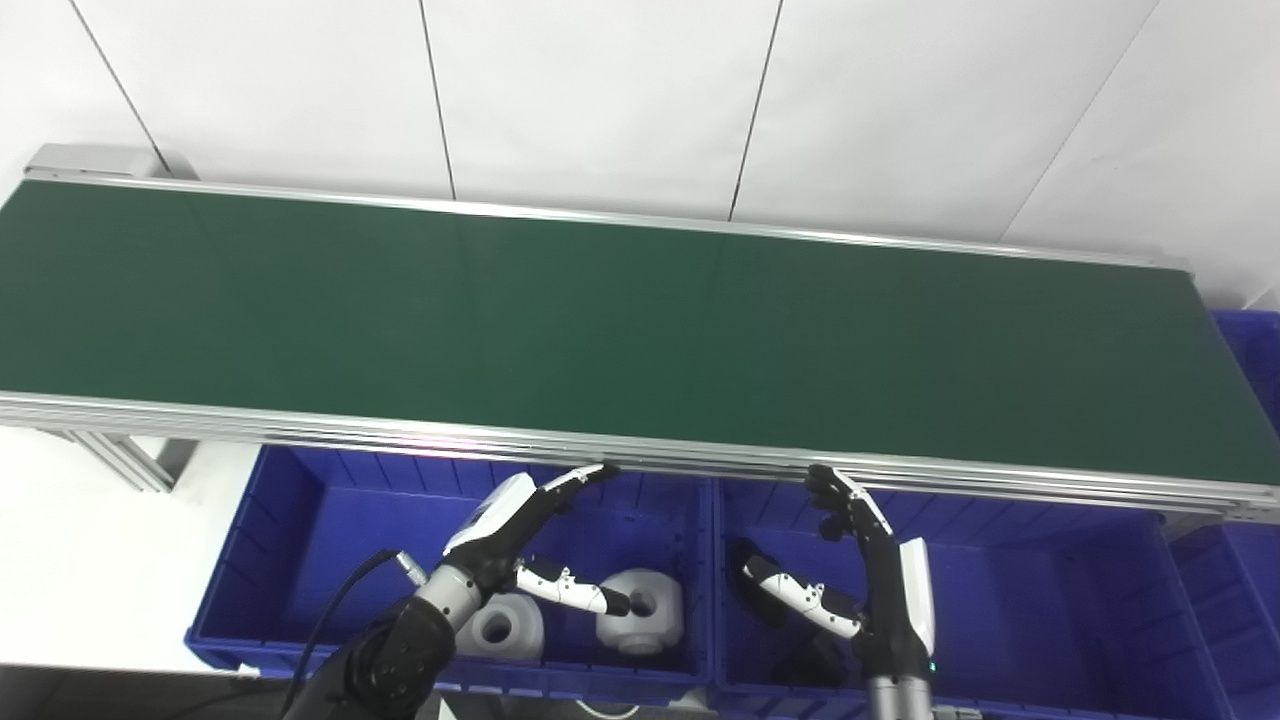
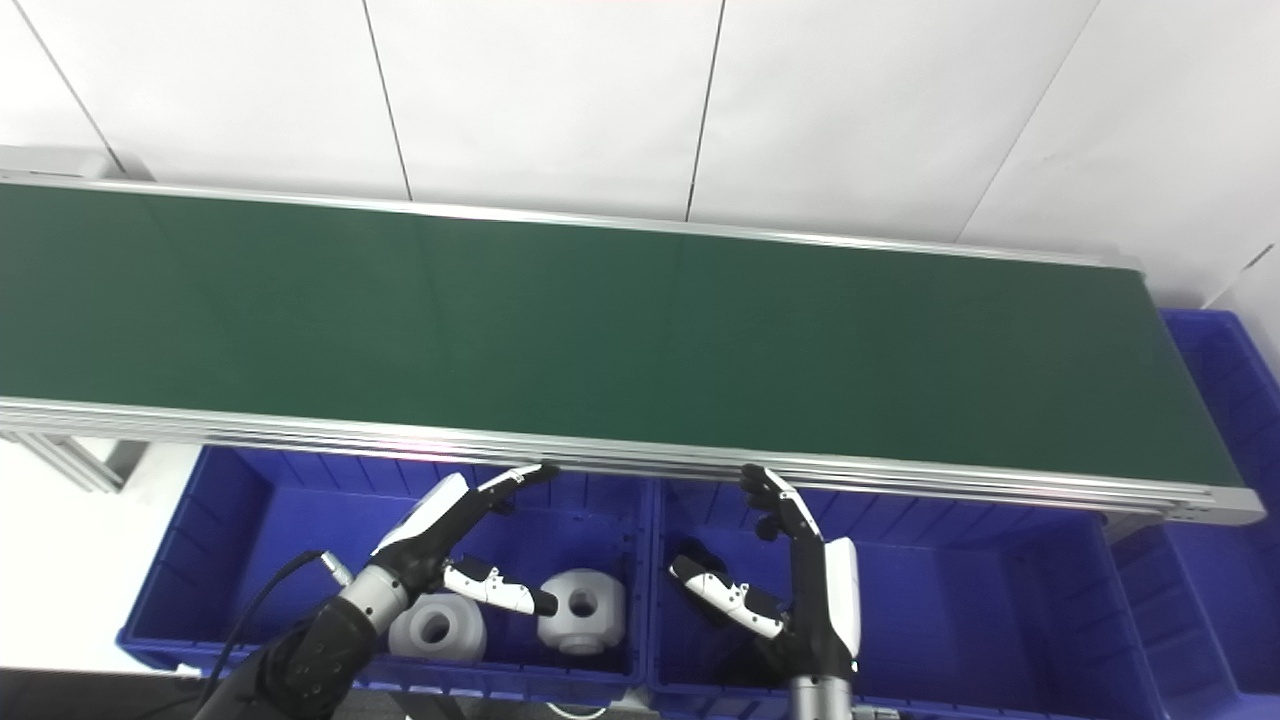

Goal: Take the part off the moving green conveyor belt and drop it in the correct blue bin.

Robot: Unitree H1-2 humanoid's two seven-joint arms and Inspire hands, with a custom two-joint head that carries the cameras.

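The green conveyor belt (image 1: 600, 320) runs across the view and carries no part. My left hand (image 1: 520, 530) is open and empty, fingers apart, hovering over the left blue bin (image 1: 300, 520) just below the belt's near rail. Two white round parts (image 1: 640, 605) (image 1: 500, 628) lie in that bin under the hand. My right hand (image 1: 860, 570) is open and empty over the middle blue bin (image 1: 1050, 600). A dark part (image 1: 745, 560) lies in that bin, partly hidden by the thumb.
The belt's aluminium near rail (image 1: 700, 455) stands just above both hands. A third blue bin (image 1: 1250, 560) sits at the far right, past the belt's end. A white wall rises behind the belt. Grey frame struts (image 1: 120, 455) show at the lower left.
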